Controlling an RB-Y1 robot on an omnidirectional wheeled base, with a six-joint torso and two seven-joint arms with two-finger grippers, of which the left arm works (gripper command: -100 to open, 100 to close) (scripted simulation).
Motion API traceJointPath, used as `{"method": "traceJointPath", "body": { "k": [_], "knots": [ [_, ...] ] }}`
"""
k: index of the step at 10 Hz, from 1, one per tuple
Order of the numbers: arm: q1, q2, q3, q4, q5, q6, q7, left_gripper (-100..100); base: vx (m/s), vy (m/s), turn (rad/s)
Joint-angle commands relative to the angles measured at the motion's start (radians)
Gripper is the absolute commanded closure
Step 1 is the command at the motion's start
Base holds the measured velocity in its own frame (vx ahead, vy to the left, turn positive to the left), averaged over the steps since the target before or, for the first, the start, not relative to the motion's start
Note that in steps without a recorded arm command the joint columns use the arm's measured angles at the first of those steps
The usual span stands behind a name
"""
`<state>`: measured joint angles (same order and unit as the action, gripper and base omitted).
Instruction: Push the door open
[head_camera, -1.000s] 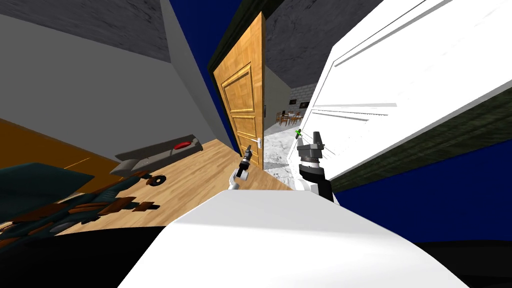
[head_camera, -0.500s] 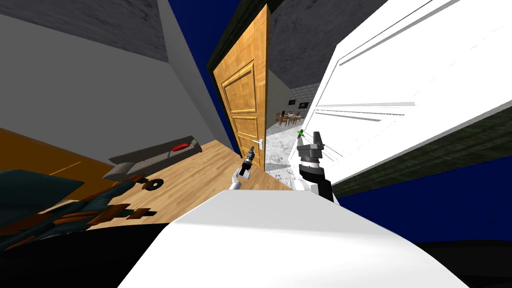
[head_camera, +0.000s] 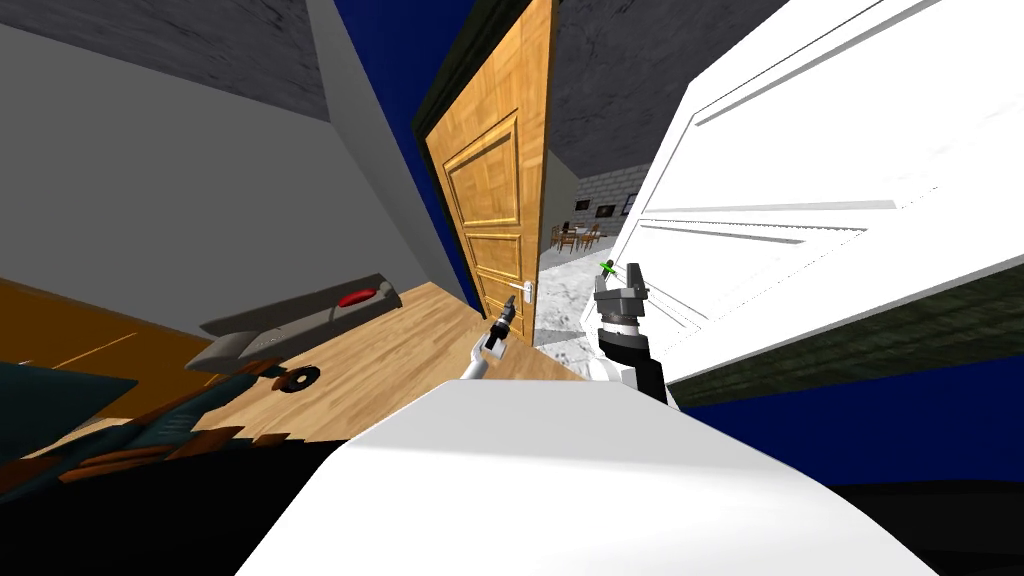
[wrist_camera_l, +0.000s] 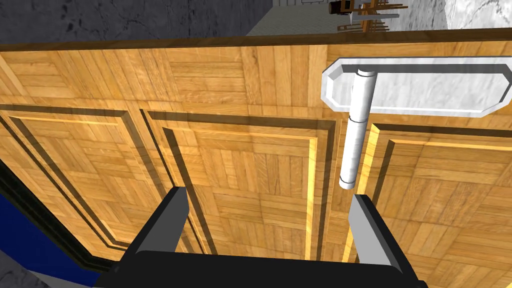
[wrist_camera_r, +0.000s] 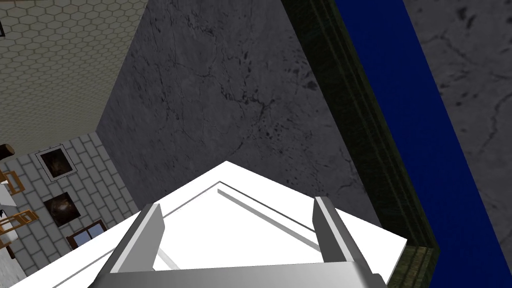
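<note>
Flat, even render light; we can't place a source. The head view is heavily warped and rolled, walls splaying to the corners. White door (head_camera: 800, 200), upper right, is nearly blown out and its panel lines are faint. Wooden door (head_camera: 490, 200) is evenly lit with crisp grain; the left wrist view shows its mouldings bright on one edge, dark on the other. Pure black area (head_camera: 150, 520) lower left. Everything is sharp.

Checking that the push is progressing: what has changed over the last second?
The whole head view has shifted, with the sofa further left and the wooden door larger: that is my own move. My left gripper has edged closer to it near the handle, fingers open. Nothing was grasped or released. The right gripper stays raised by the white door, open.
</note>
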<state>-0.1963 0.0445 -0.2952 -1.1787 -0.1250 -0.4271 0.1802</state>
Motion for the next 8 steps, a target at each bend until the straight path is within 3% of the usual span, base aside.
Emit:
{"method": "traceJointPath", "body": {
  "k": [1,8],
  "knots": [
    [-0.017,-0.005,-0.013,0.033,-0.002,0.007,0.009,-100,0.100,0.128,-0.029],
    [-0.100,-0.040,-0.059,0.184,-0.009,0.022,0.038,-100,0.077,0.104,-0.025]
  ]
}}
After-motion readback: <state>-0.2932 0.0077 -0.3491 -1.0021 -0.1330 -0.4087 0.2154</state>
